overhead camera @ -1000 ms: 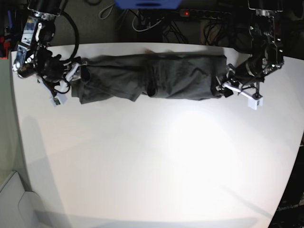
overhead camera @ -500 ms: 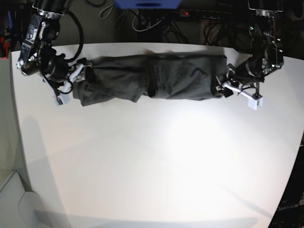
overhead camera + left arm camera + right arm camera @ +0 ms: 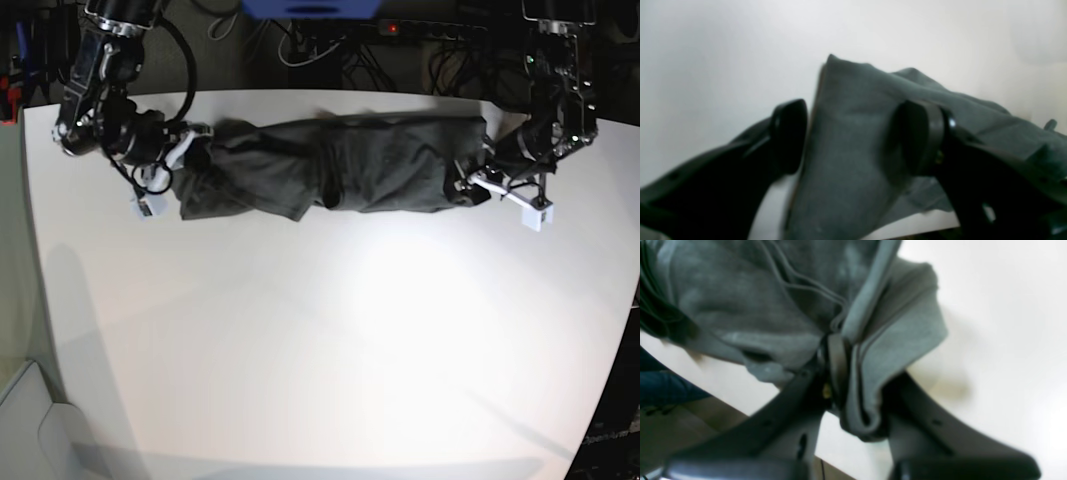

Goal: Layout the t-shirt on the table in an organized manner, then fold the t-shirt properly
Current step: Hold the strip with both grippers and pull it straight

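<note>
The dark grey t-shirt (image 3: 340, 165) lies bunched in a long band along the far part of the white table (image 3: 330, 340). My right gripper (image 3: 185, 150) is at the band's left end in the base view. In the right wrist view this gripper (image 3: 862, 380) is shut on a thick fold of the t-shirt (image 3: 773, 306). My left gripper (image 3: 468, 188) is at the band's right end. In the left wrist view its jaws (image 3: 855, 136) stand wide apart, with a fold of the t-shirt (image 3: 873, 86) between them.
Cables and a power strip (image 3: 400, 30) run behind the table's far edge, beside a blue object (image 3: 310, 8). A pale grey object (image 3: 25, 420) sits off the table's near left corner. The table's right edge curves in near my left arm (image 3: 555, 120).
My right gripper has moved right and slightly toward the far edge, carrying the shirt's left end with it. The band has shifted a little to the right. My left arm has stayed put.
</note>
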Tool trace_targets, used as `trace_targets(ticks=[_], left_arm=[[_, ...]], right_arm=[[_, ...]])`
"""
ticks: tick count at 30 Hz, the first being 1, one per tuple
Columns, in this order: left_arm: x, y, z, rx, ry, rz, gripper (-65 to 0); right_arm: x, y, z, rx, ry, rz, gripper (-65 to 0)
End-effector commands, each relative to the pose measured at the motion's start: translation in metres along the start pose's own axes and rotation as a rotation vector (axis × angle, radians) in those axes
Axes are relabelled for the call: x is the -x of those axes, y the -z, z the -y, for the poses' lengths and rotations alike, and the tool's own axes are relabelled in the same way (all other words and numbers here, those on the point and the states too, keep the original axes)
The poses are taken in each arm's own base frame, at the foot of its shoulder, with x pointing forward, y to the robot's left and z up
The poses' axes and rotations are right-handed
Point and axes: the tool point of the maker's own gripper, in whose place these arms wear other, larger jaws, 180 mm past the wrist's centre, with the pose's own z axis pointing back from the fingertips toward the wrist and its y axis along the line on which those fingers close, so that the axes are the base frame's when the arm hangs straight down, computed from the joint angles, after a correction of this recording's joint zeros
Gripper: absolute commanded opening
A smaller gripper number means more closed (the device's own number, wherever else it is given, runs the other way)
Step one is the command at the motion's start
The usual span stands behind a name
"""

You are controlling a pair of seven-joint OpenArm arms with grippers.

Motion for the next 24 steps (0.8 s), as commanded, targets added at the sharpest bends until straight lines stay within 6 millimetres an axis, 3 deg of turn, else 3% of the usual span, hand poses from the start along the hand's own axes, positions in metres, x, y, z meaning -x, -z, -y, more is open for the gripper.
trace_targets(ticks=[1, 6, 13, 15, 21, 24], left_arm=[[-0.003, -0.002, 0.000, -0.007, 0.006, 0.002, -21.2], [-0.009, -0.001, 0.004, 0.002, 0.012, 0.008, -21.2], [-0.014, -0.004, 0.009, 0.017, 0.014, 0.027, -22.7], [-0.019, -0.008, 0.016, 0.030, 0.030, 0.048, -30.1], [-0.030, -0.025, 0.034, 0.061, 0.068, 0.098, -65.0], [-0.031, -0.037, 0.021, 0.032, 0.049, 0.123, -63.3]], right_arm=[[-0.013, -0.008, 0.003, 0.023, -0.035, 0.028, -65.0], [-0.055, -0.037, -0.018, -0.011, -0.105, 0.189, -65.0], [-0.068, -0.057, -0.027, 0.015, -0.180, 0.192, -65.0], [-0.069, -0.057, -0.027, 0.018, -0.181, 0.196, -65.0], [-0.068, -0.057, -0.027, 0.017, -0.180, 0.196, -65.0], [-0.069, -0.058, -0.027, 0.017, -0.181, 0.198, -65.0]])
